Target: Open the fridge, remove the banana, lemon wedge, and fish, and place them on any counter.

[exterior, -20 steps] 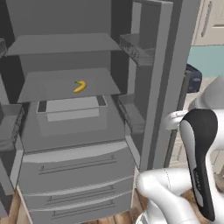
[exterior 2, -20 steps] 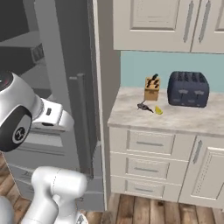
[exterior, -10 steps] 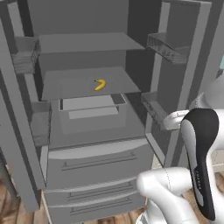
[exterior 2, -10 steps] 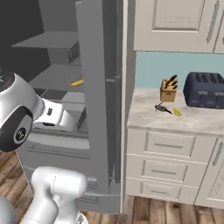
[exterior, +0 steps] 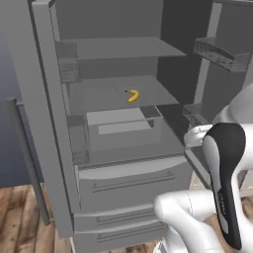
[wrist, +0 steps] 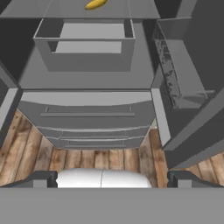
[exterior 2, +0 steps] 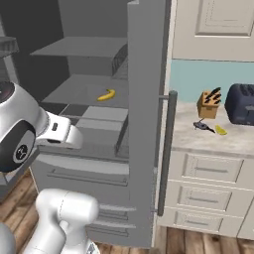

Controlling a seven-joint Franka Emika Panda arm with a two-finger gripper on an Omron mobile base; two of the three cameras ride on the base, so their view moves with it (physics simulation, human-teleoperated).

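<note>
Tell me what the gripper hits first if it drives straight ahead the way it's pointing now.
Probably the fridge, around its lower drawer fronts below the clear bin, not the banana on the shelf above. The gripper has open, empty jaws; depth is hard to judge.

Matt grey metal fridge (exterior: 44,123) – marbled stone counter (exterior 2: 233,144), wood-plank floor (wrist: 87,159).

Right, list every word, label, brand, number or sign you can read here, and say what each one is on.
No readable text in these pictures.
Fridge: plain grey shelves, doors and drawers, no lettering.
Toaster and knife block on the counter: no brand or marks to make out.
Arm: a small round mark on a dark joint in the right base view, too small and blurred to read.
</note>
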